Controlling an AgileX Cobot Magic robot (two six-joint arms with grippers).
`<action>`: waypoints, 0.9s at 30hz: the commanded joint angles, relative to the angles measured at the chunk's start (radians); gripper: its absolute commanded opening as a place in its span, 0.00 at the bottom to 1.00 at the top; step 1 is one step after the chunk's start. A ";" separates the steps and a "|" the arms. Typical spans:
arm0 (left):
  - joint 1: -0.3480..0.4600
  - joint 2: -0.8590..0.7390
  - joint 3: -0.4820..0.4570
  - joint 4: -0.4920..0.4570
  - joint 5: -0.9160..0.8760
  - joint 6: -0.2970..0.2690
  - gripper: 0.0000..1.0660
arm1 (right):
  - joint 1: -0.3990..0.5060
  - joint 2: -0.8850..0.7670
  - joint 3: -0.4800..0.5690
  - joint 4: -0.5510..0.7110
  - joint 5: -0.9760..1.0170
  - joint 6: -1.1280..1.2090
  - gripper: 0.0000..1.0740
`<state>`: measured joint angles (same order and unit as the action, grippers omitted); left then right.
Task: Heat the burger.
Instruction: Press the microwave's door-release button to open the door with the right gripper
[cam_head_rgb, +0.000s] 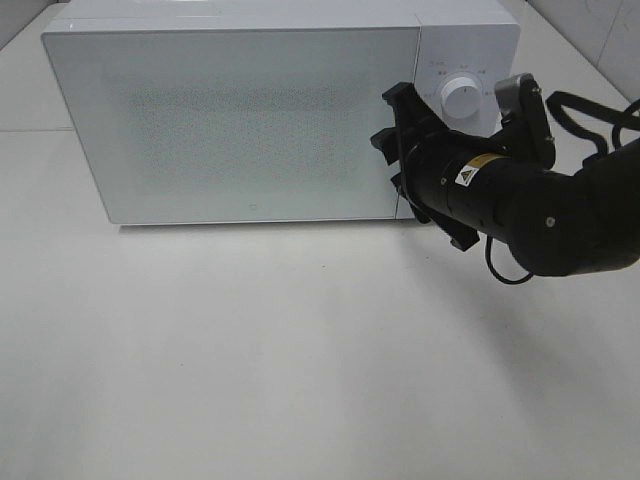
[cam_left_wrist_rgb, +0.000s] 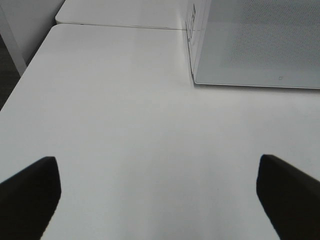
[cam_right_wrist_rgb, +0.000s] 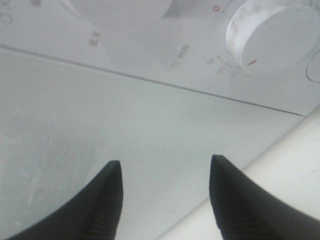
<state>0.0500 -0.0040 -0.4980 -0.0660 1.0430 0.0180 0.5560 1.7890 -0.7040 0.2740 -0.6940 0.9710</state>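
Well, a white microwave (cam_head_rgb: 250, 110) stands on the white table (cam_head_rgb: 300, 350) with its frosted, dotted door (cam_head_rgb: 240, 120) shut. Where the burger is I cannot tell; no view shows it.

The right hand (cam_head_rgb: 392, 140) hovers right at the front of the microwave, at the seam where the door meets the control panel (cam_head_rgb: 470, 60), just beside the round white dial (cam_head_rgb: 461, 97). From the wrist view its two black fingers (cam_right_wrist_rgb: 100, 200) stand apart with only the door's surface showing between them: the right hand (cam_right_wrist_rgb: 165, 167) is open and grips nothing.

A yellow warning-triangle sticker (cam_head_rgb: 465, 176) sits on the black arm behind that hand. Small grey marks ring the dial, too fine to read from above; close up, the dial (cam_right_wrist_rgb: 272, 37) has a red tick by its rim and the panel carries a small red circle mark and blurred grey characters that I cannot make out. A tiny mark sits low on the door near its middle.

The left hand (cam_left_wrist_rgb: 157, 170) hangs over bare table off the microwave's far end from the dial, its fingers (cam_left_wrist_rgb: 30, 192) spread wide, holding nothing.
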 joint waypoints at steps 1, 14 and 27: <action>-0.001 -0.027 0.001 -0.005 -0.006 0.000 0.95 | -0.004 -0.044 0.001 -0.051 0.103 -0.081 0.48; -0.001 -0.027 0.001 -0.005 -0.006 0.000 0.95 | -0.007 -0.237 0.000 -0.181 0.564 -0.410 0.51; -0.001 -0.027 0.001 -0.005 -0.006 0.000 0.95 | -0.007 -0.430 -0.001 -0.237 0.906 -0.678 0.76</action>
<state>0.0500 -0.0040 -0.4980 -0.0660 1.0430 0.0180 0.5550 1.3850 -0.7030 0.0510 0.1470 0.3380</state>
